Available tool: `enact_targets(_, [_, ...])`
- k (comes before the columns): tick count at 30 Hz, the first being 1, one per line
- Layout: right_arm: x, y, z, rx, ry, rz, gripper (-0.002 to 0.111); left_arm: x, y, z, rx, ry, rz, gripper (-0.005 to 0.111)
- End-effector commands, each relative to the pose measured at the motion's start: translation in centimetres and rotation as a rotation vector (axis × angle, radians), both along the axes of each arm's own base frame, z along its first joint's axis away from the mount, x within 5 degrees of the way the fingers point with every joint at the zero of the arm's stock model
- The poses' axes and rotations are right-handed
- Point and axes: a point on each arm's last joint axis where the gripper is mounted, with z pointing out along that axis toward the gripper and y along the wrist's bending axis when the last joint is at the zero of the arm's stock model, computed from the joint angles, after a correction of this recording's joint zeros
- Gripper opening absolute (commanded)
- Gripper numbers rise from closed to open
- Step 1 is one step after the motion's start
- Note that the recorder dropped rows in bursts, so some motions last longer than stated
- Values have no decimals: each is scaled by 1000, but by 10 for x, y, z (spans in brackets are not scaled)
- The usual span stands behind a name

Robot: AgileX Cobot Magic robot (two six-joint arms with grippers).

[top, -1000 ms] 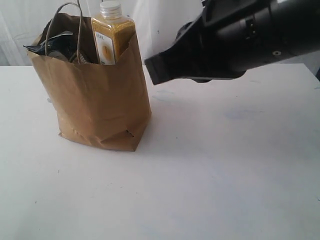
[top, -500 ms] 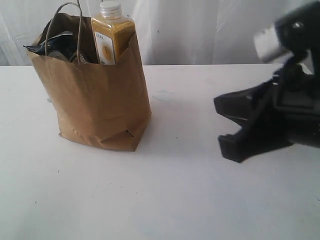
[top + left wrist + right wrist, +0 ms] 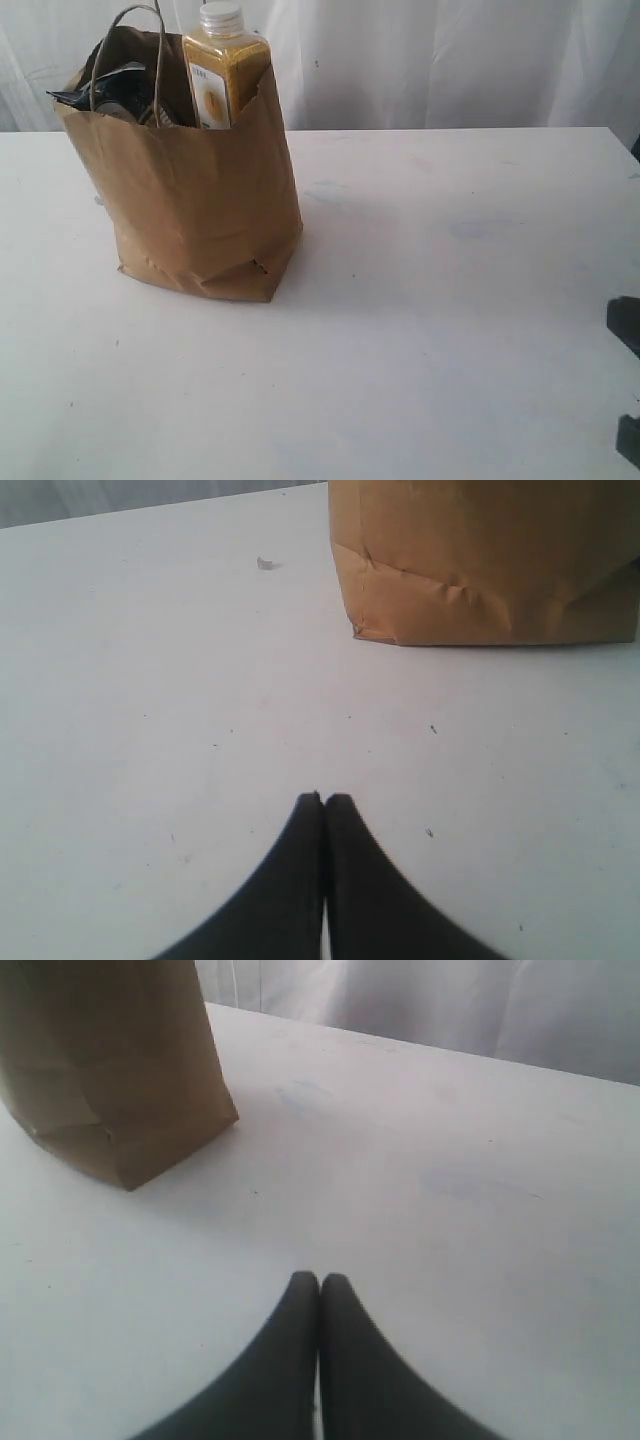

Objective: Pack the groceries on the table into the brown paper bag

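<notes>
The brown paper bag (image 3: pixel 190 190) stands upright at the back left of the white table (image 3: pixel 420 330). A yellow-grain bottle with a white cap (image 3: pixel 222 70) sticks up out of its rim, and a dark packet (image 3: pixel 115 90) shows beside a cord handle. In the left wrist view the bag (image 3: pixel 490 560) is a little way ahead of my left gripper (image 3: pixel 323 800), which is shut and empty over bare table. My right gripper (image 3: pixel 320 1280) is also shut and empty, with the bag (image 3: pixel 110 1070) off to one side. Only dark bits of the right arm (image 3: pixel 628 330) show at the exterior view's right edge.
A white curtain (image 3: pixel 450 60) hangs behind the table's far edge. A tiny scrap (image 3: pixel 264 563) lies on the table near the bag. Faint bluish smudges (image 3: pixel 480 228) mark the tabletop.
The right arm has swung away from beside the bag, down and to the right, and has nearly left the exterior view. Bag and bottle have not moved.
</notes>
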Motion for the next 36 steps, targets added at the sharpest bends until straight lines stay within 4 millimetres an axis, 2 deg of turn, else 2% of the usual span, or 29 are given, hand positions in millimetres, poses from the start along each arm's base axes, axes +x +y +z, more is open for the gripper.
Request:
enact_targets(1, [-12, -8, -16, 12, -54, -36, 0, 0, 0, 0, -1, -7, 4, 0])
enact_targets(2, [-14, -9, -20, 13, -59, -42, 0, 0, 0, 0, -1, -7, 4, 0])
enact_targets(5, [-24, -16, -49, 10, -81, -90, 0, 0, 0, 0, -1, -7, 4, 0])
enact_targets(8, [-29, -20, -64, 16, -107, -130, 0, 0, 0, 0, -1, -7, 4, 0])
enact_targets(13, [-28, -21, -64, 30, -110, -172, 0, 0, 0, 0, -1, -6, 4, 0])
enact_targets(18, [-27, -34, -63, 18, -117, -403, 0, 0, 0, 0, -1, -6, 4, 0])
enact_targets(24, [-27, -35, -65, -40, -104, -407, 0, 0, 0, 0, -1, -6, 4, 0])
enact_targets(36, [-27, -35, -66, -39, -102, -407, 0, 0, 0, 0, -1, -6, 4, 0])
